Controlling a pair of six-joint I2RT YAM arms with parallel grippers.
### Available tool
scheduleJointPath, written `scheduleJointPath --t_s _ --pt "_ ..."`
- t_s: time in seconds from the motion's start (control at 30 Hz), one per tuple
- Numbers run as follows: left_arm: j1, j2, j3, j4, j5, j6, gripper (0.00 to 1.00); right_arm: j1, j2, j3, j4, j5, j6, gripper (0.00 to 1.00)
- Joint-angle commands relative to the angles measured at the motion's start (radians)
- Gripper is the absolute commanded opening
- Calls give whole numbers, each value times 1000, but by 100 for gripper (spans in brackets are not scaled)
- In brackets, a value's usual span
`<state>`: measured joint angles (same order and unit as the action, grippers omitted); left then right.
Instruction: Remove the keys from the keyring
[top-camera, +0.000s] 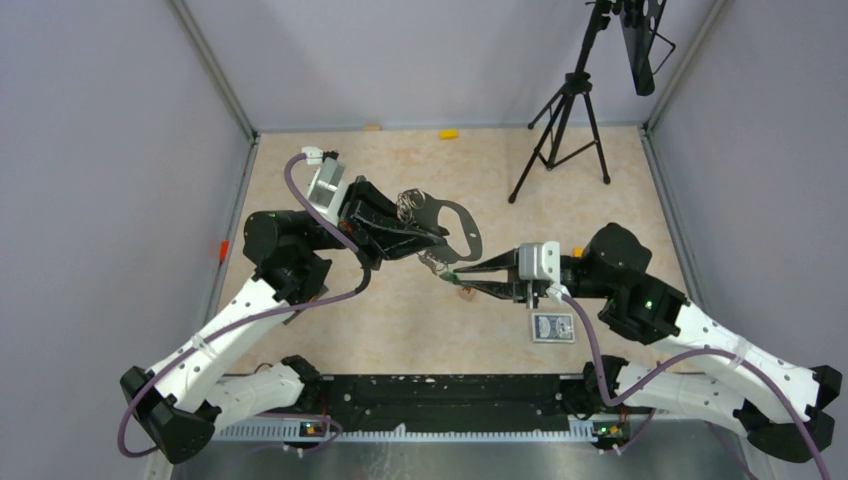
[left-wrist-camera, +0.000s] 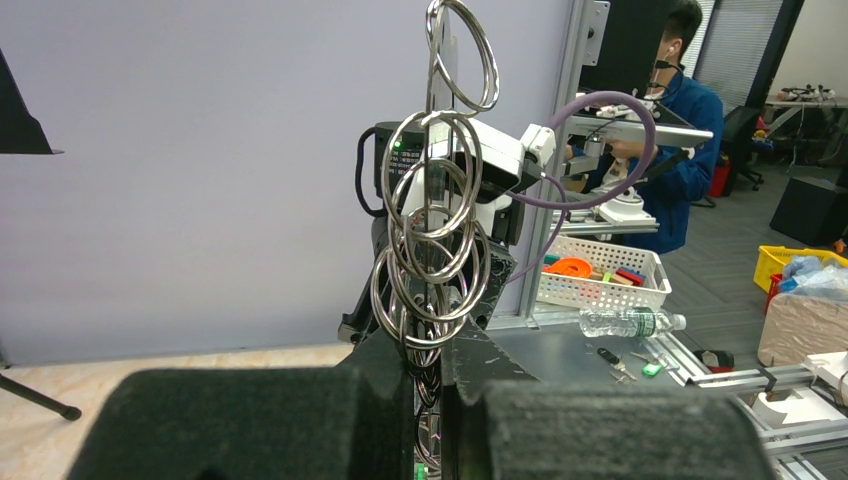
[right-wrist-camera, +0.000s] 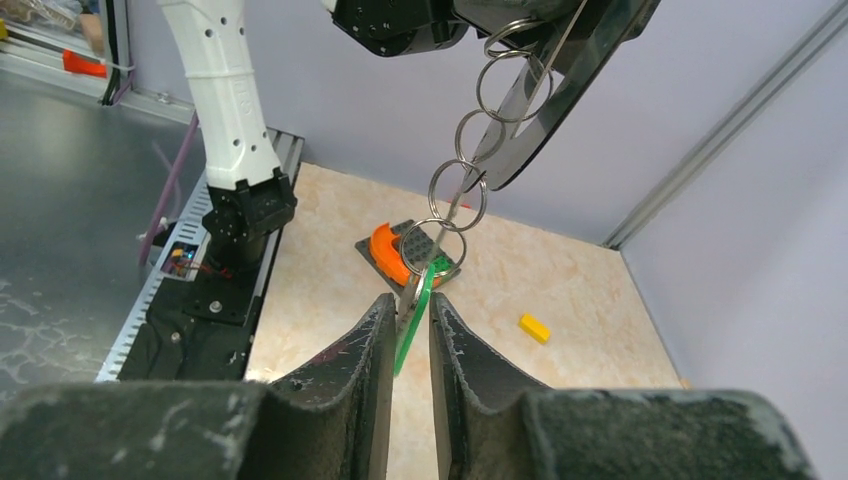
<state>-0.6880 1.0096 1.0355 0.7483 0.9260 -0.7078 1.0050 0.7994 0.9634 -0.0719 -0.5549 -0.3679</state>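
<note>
Slippage is your risk: right jaws gape slightly round the green key (right-wrist-camera: 413, 320); left jaws clamp the keyring (right-wrist-camera: 570, 90).

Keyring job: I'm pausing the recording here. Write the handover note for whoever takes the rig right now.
Left gripper: shut on the keyring, holding it up off the table.
Right gripper: jaws a little apart around the green key; whether they grip it cannot be told.
Things: a chain of rings hangs from the keyring; the green key is on the lowest ring, with a silvery key beside it.
Done: no key is seen off yet.
Left: work each key off its ring.
</note>
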Motion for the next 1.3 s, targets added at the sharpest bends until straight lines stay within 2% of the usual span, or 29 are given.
scheduleJointPath --t_s 0.0,0.37,1.27 --pt "2 -20 15 46 -18 0 0 -5 -11 0 64 -17 22 19" --pt "2 -17 14 51 -18 -4 0 -5 11 -22 164 -32 54 20" --pt "2 -15 -6 88 -24 -34 0 -5 43 -37 247 -82 106 20"
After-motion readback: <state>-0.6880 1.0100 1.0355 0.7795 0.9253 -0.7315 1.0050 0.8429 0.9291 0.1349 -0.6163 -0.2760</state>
